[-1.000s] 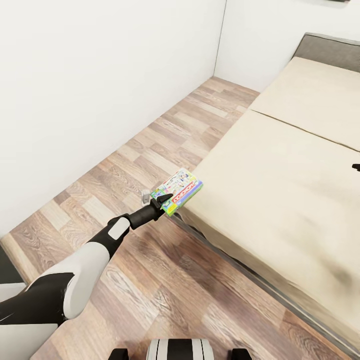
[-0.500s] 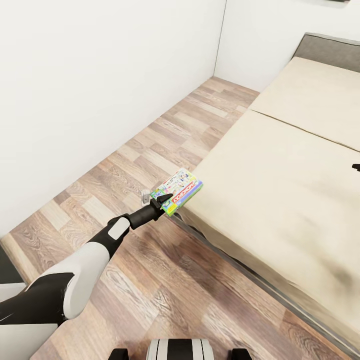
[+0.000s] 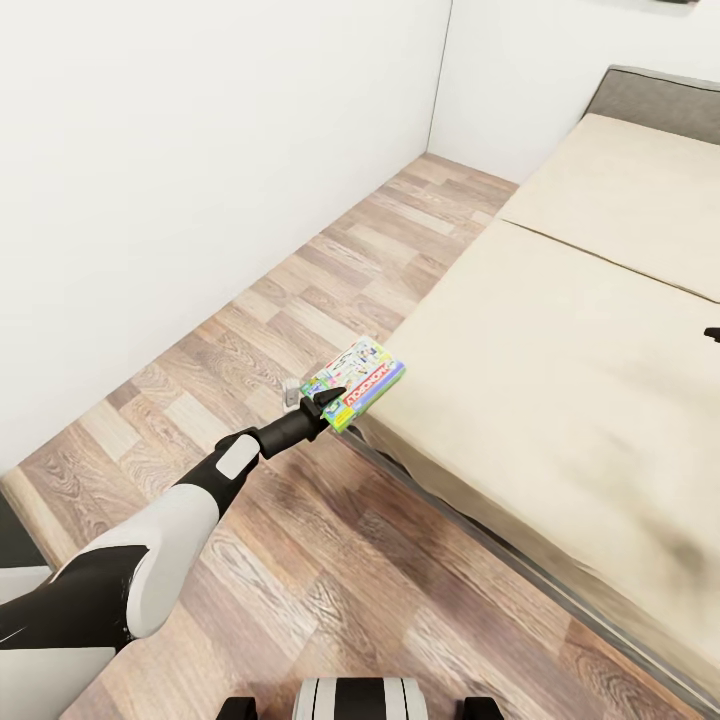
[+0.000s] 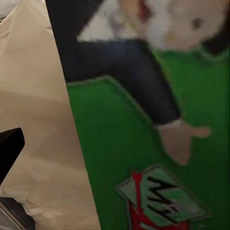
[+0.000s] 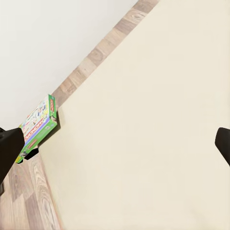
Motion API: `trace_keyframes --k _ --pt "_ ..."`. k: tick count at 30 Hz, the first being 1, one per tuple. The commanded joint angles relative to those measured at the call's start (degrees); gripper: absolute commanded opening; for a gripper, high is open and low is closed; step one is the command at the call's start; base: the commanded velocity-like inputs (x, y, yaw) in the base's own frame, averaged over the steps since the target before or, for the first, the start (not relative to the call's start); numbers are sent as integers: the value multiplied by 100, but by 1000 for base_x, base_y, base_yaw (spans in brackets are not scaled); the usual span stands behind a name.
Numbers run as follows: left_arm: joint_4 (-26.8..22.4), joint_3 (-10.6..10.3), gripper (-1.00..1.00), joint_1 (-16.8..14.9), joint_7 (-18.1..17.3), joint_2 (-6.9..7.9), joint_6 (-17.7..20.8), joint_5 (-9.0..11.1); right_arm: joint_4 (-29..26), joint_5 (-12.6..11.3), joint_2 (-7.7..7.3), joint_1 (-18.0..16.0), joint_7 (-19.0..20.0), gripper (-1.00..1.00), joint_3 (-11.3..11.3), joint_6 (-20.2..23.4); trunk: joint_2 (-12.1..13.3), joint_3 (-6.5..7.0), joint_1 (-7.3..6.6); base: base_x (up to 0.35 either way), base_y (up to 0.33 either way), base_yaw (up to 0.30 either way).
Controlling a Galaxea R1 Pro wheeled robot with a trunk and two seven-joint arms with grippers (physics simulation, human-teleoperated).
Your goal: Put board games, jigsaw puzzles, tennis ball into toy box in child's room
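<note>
A green-edged board game (image 3: pixel 360 380) with a bright cartoon lid sits at the near corner of the bed (image 3: pixel 560 330), partly over the mattress edge. My left gripper (image 3: pixel 325 402) is open at the box's near end. In the left wrist view the green lid (image 4: pixel 153 143) is pressed close to the camera, with one dark fingertip (image 4: pixel 9 148) beside it. My right gripper (image 5: pixel 115 143) is open above the beige mattress, its tips far apart, and the board game (image 5: pixel 37 125) lies well off to one side of it. A small part of that gripper (image 3: pixel 712 334) shows at the right edge of the head view.
A white wall (image 3: pixel 180 180) runs along the left, leaving a strip of wood-plank floor (image 3: pixel 300 290) between it and the bed. The grey headboard (image 3: pixel 655 100) is at the far right. My base (image 3: pixel 360 700) stands on the floor near the bed's dark frame.
</note>
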Motion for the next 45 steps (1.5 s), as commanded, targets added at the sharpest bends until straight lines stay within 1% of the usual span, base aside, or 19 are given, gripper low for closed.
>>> trace_keyframes --k 1,2,3,11,22,30,42,45 --pt "1 47 100 -1 -13 -5 45 -12 2 -3 1 -3 14 100 -1 28 -1 -3 -1 0 0 -10" --pt "1 47 100 -1 -13 -5 45 -12 2 -3 1 -3 14 100 -1 28 -1 -3 -1 0 0 -10" --pt "1 45 -100 -1 -18 -5 41 -12 2 -3 2 -3 14 100 -1 28 -1 -3 -1 0 0 -8" --pt "-3 40 -100 2 -38 -14 25 -9 5 -2 39 -1 11 100 -1 21 -1 -3 -1 0 0 -4" --pt "-45 31 -100 15 -71 -36 19 -2 3 -3 44 -1 6 100 -1 18 -1 -3 -1 0 0 0" --pt "-91 24 -100 36 -307 -28 16 -9 -12 -3 47 -2 6 100 -1 19 -1 -3 -1 0 0 0" --pt "-171 3 -100 77 -479 -24 8 -11 -88 5 59 -1 3 100 -1 37 -1 -3 -1 0 0 0" --pt "-343 -22 -100 147 -626 -26 14 -18 -223 1 76 67 13 100 26 136 -1 -3 -1 0 0 0"
